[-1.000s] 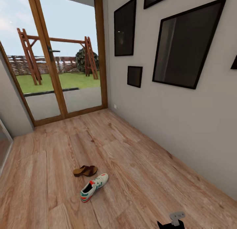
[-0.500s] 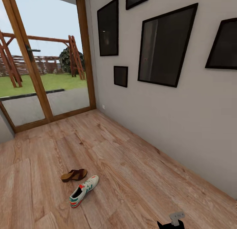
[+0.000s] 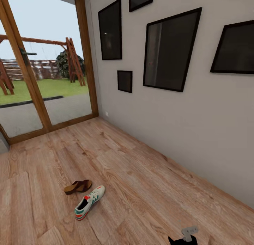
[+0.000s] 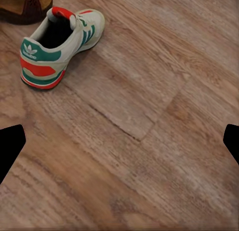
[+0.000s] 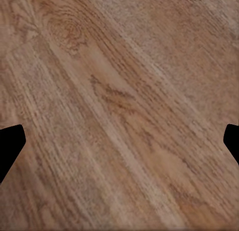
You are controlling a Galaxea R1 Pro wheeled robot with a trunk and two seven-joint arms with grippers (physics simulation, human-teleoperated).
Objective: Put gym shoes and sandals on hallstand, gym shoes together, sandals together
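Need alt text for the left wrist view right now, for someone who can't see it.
A cream-white gym shoe with green stripes and red accents lies on the wood-plank corridor floor, heel towards the camera. A brown sandal sits just beyond it, cut off by the frame edge.

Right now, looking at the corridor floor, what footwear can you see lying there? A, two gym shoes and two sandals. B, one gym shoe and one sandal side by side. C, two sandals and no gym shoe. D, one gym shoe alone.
B: on the corridor floor lie one cream gym shoe with green stripes and, just beyond it, one brown sandal, close together, both resting on the planks.
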